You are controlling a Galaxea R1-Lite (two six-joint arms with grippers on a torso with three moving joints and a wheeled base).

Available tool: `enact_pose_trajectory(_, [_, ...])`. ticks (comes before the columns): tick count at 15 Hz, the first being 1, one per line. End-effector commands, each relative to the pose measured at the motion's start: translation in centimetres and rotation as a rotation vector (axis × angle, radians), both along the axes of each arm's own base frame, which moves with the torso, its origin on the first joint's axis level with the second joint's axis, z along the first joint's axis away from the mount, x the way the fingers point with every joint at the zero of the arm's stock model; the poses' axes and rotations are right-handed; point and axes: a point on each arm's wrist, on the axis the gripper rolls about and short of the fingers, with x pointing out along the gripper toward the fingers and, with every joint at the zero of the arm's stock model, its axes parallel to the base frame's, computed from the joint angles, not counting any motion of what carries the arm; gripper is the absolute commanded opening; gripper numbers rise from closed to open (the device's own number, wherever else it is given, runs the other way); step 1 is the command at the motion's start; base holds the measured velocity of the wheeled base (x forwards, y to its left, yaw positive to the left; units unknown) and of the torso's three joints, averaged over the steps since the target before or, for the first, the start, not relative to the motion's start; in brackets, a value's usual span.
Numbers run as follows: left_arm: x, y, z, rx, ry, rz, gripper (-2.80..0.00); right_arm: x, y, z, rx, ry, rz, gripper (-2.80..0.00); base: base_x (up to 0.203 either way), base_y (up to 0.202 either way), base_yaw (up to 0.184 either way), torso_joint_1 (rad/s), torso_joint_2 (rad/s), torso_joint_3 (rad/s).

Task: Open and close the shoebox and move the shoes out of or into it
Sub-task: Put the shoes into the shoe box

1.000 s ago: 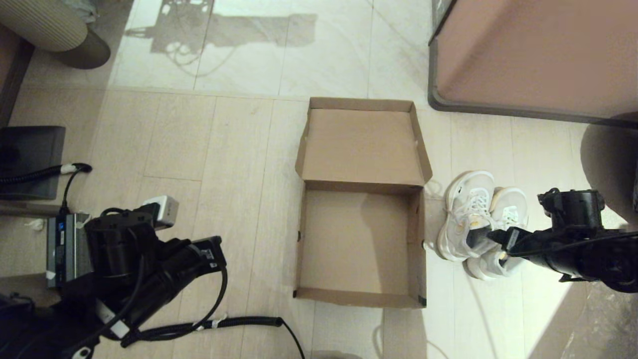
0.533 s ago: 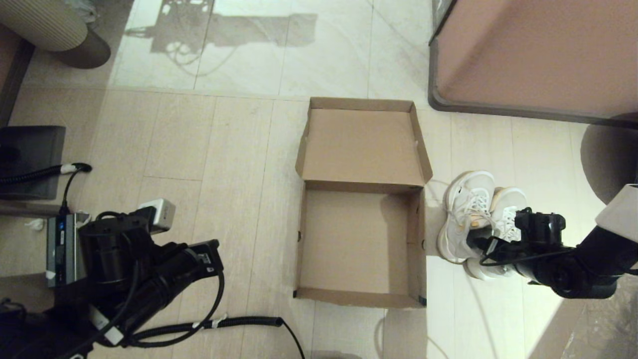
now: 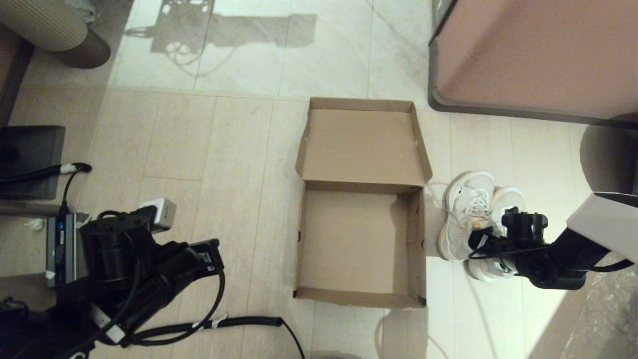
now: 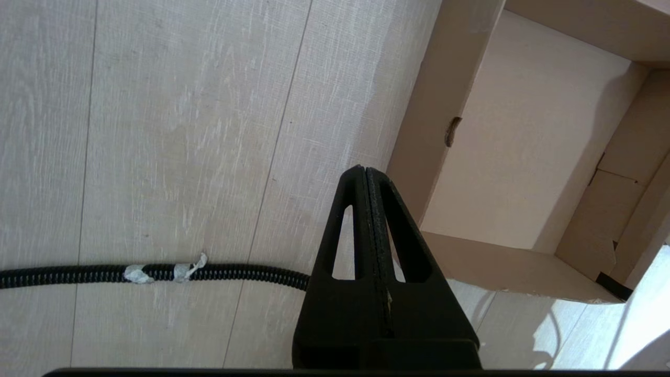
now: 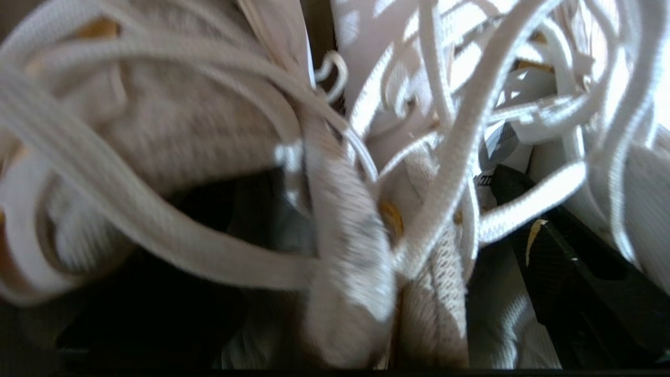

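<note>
Laces of the shoes fill right wrist view only

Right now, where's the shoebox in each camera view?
Head view: shoebox centre, lid open, empty.
Left wrist view: its near corner fills the upper right, beyond the left gripper.
Right wrist view: not in it; only shoes.
Shared landmark: black ribbed cable.
</note>
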Motion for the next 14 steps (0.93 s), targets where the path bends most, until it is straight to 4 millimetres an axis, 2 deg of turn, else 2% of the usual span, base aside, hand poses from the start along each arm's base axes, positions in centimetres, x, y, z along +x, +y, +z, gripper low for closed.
enact_pose_trajectory(1, [0.0, 0.0, 0.0, -0.002, -0.002, 0.001, -2.80, 0.5, 0.0, -1.3, 0.000, 0.024, 0.002, -2.80, 0.000, 0.000, 0.000, 0.000, 0.00, 0.000])
enact_pose_trajectory(5, [0.2, -0.1, -0.1, -0.001, -0.001, -0.002, -2.80, 0.5, 0.0, -0.7, -0.021, 0.021, 0.015, -2.80, 0.000, 0.000, 0.000, 0.000, 0.00, 0.000])
enact_pose_trajectory(7, [0.2, -0.1, -0.1, -0.003, -0.001, -0.002, -2.80, 0.2, 0.0, 1.0, -0.021, 0.013, 0.017, -2.80, 0.000, 0.000, 0.000, 0.000, 0.00, 0.000])
enact_pose_trajectory(10, [0.1, -0.1, -0.1, -0.002, 0.000, -0.002, -2.80, -1.6, 0.4, 6.4, 0.009, 0.038, 0.043, -2.80, 0.000, 0.000, 0.000, 0.000, 0.00, 0.000])
enact_pose_trajectory(12, [0.1, -0.1, -0.1, -0.003, 0.000, -0.004, -2.80, -4.0, 0.8, 10.7, 0.041, 0.043, 0.074, -2.80, 0.000, 0.000, 0.000, 0.000, 0.00, 0.000])
enact_pose_trajectory(14, [0.1, -0.1, -0.1, -0.005, 0.001, -0.003, -2.80, -6.5, 1.2, 14.2, 0.073, 0.052, 0.079, -2.80, 0.000, 0.000, 0.000, 0.000, 0.00, 0.000])
